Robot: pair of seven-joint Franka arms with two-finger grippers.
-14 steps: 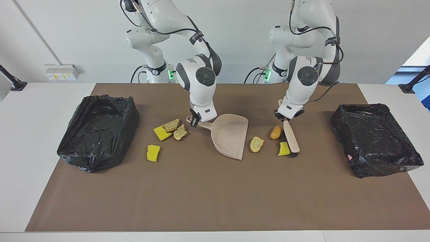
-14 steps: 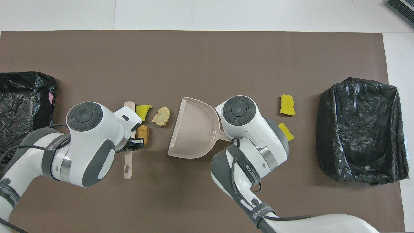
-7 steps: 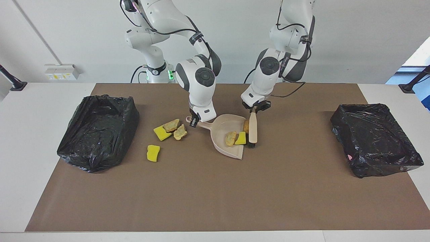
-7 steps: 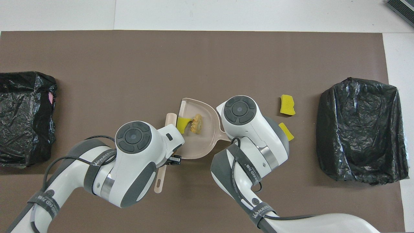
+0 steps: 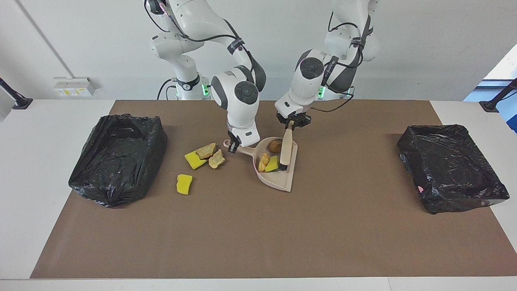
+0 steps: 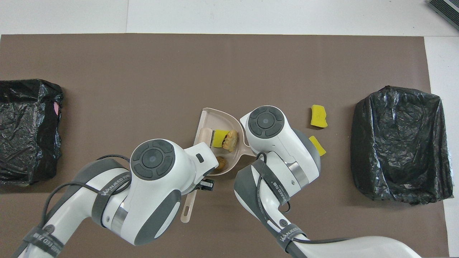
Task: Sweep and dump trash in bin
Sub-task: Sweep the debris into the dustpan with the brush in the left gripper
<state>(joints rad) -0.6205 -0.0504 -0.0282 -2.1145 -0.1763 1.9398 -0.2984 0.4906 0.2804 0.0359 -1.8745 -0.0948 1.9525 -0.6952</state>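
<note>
Three trash scraps inside beige dustpan: yellow sponge bit, tan lump, brown lump. Brush lying across pan mouth, bristles against sponge bit, handle pinched in left gripper. Pan handle clamped in right gripper. Beside dustpan, toward right arm's end: four more scraps on brown mat. Black-lined bins at each table end.
</note>
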